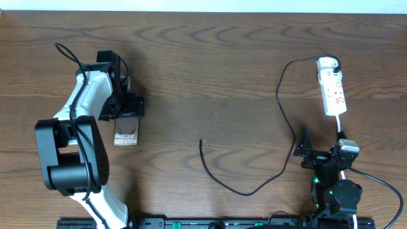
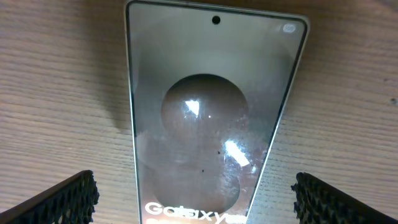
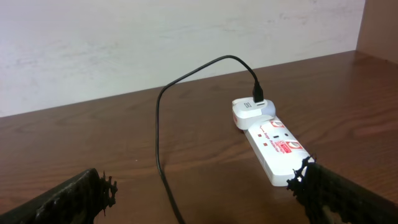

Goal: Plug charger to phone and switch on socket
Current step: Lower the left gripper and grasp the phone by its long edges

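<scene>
The phone (image 1: 125, 133) lies flat on the wooden table at the left, glossy face up with white lettering, and fills the left wrist view (image 2: 205, 112). My left gripper (image 1: 127, 113) (image 2: 196, 186) hovers open over its middle, one finger on each side, touching nothing. The charger cable (image 1: 280, 102) (image 3: 158, 124) runs from a white adapter (image 3: 249, 112) on the socket (image 1: 332, 89) (image 3: 277, 146) in a long loop to its free tip (image 1: 201, 142) at mid-table. My right gripper (image 1: 311, 152) (image 3: 202, 183) stands open and empty, just short of the socket's near end.
The socket's white lead (image 1: 340, 127) runs toward the right arm's base. A thicker black robot cable (image 1: 381, 181) trails at the bottom right. A pale wall (image 3: 155, 37) rises behind the table's far edge.
</scene>
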Tool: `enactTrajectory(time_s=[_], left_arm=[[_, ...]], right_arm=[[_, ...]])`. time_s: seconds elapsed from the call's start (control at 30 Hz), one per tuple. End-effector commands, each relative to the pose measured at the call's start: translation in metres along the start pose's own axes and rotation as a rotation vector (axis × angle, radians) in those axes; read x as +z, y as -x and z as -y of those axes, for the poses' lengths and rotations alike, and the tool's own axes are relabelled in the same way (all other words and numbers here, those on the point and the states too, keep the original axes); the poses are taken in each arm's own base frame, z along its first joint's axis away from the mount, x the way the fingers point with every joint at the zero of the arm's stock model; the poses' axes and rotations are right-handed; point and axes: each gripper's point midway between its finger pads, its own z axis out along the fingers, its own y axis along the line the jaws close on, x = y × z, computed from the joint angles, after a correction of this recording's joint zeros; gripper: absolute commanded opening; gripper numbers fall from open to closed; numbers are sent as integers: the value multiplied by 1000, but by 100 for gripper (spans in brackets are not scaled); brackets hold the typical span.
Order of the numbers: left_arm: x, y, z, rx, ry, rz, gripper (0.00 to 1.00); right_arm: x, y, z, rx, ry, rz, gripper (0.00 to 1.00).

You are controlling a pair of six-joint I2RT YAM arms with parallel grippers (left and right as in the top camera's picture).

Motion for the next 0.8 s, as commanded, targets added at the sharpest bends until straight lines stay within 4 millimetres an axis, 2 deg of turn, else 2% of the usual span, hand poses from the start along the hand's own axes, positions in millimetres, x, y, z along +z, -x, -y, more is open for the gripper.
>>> enactTrajectory(time_s=[0.0, 0.13, 0.77], left_arm=[[12, -10, -2, -11, 5, -30, 98], [15, -13, -2, -11, 5, -39, 98], [19, -3, -1, 24, 4, 11, 98]], right_arm=[[0, 0, 2, -12, -8, 1, 99], [0, 0, 2, -12, -8, 1, 99], [0, 0, 2, -12, -8, 0, 99]])
